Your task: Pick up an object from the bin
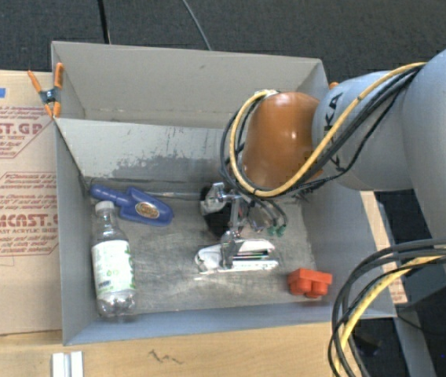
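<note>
bin [72, 234]: grey metal box with only a handful of loose bits on the floor, no real heap

bottle [113, 265]: far left, small clear plastic one lying along the left wall, cap pointing to the far side

blue tool [133, 204]: just past the bottle's cap, a blue handle with a goldish oval badge, lying on a slant

black lump [213, 220]: middle of the bin, just left of the claw, can't make out what it is

claw [228, 250]: hangs down from under the arm's orange cover [278, 140], low in the middle of the bin, its tip at the left end of the silvery gadget. Wide or narrow? Honestly can't tell, the wrist hardware and cables crowd that spot.

silvery gadget [246, 258]: my guess for the pick, a flat white-and-silver thing lying left to right, middle of the floor toward the near side, right below the claw

red block [309, 282]: right side, near corner, well apart from the rest

step: looks like the grab itself, with the claw down at floor level on the gadget and nothing lifted that I can see

next move: I'd say it needs a firm close on the gadget's left end, then a straight lift. It's long and gripped off-centre, so it may tip or slide out. The black lump is close enough to get bumped.
</note>
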`<move>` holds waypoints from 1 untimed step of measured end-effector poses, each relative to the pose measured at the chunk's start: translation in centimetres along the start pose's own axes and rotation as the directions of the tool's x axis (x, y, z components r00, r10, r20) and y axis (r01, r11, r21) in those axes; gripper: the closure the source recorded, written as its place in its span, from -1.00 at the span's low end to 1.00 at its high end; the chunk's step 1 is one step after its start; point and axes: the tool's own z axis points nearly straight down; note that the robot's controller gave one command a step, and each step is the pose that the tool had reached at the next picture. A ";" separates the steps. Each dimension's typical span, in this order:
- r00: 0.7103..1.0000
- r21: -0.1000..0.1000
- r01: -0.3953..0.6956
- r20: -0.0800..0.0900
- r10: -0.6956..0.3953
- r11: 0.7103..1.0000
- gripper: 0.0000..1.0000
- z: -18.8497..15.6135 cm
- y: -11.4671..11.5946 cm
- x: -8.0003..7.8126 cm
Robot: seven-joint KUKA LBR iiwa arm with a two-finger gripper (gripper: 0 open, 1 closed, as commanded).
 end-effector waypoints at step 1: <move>0.954 0.006 0.298 0.007 -0.298 0.954 -1.00 1.0 -0.9 -0.1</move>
